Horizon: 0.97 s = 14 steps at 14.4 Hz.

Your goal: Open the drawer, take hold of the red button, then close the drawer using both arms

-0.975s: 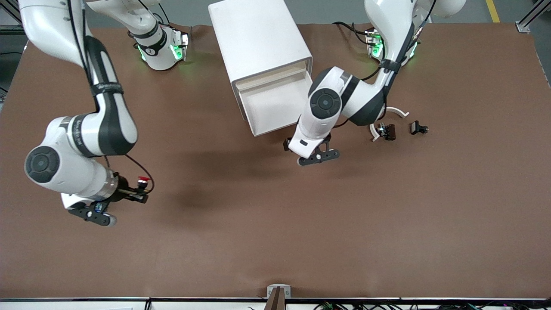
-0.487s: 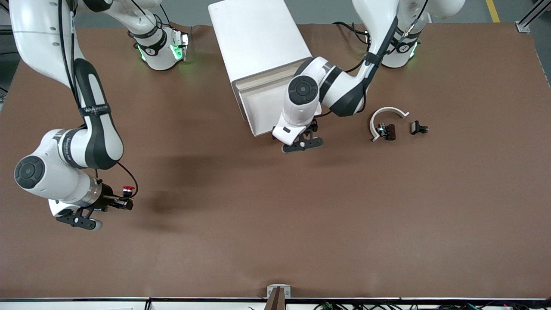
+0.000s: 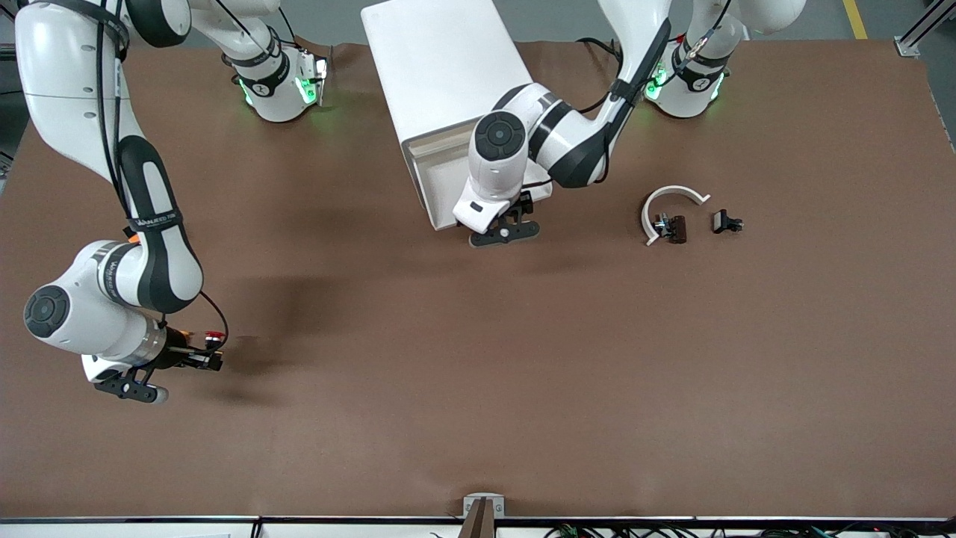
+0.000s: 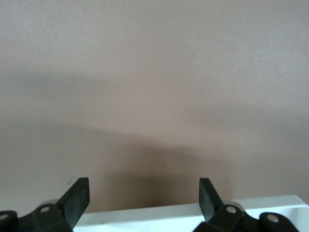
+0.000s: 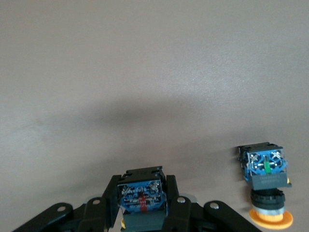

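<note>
Fingers of the right gripper, lower left of the front frame, are clamped on the button, red cap up, just over bare tabletop. Right wrist view shows the same grip on the blue-black body, with an orange-capped button lying on the tabletop beside it. Upper middle of the frame: cabinet with the drawer pulled out and looking empty. Left gripper hangs at the drawer's front edge, fingers wide, holding nothing; the left wrist view shows both fingers spread over a white edge. Right of centre, a white curved piece and two small black parts lie on the tabletop.

Progress, as I judge it: drawer opened, button grabbed and out; placing it and closing the drawer remain.

Compared with a second ago: the right gripper has carried the button further toward the lower left and lower; the left gripper has moved from right of the drawer up to its front; the drawer is still out.
</note>
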Motion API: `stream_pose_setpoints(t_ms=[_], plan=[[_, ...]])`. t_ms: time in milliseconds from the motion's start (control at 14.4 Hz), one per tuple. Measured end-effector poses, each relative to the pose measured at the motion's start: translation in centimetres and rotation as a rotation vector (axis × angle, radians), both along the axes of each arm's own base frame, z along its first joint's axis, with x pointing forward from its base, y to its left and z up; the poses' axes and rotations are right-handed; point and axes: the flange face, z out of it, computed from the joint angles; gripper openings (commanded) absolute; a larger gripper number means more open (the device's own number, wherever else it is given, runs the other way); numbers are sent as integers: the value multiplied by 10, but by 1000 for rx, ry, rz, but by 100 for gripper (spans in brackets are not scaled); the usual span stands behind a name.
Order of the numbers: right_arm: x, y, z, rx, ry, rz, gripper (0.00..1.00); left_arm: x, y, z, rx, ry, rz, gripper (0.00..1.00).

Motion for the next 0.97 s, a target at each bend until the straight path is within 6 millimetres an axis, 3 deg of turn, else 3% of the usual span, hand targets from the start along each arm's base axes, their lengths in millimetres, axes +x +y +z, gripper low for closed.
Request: stream_pose_setpoints(t_ms=[209, 627, 975], plan=[[-3, -7, -17, -7, -1, 13, 0, -20, -15, -2, 1, 20, 11, 100], [-7, -14, -33, -1, 13, 10, 0, -68, -40, -9, 27, 122, 14, 100], [-14, -12, -48, 37, 33, 7, 0, -78, -42, -12, 1, 209, 57, 100]])
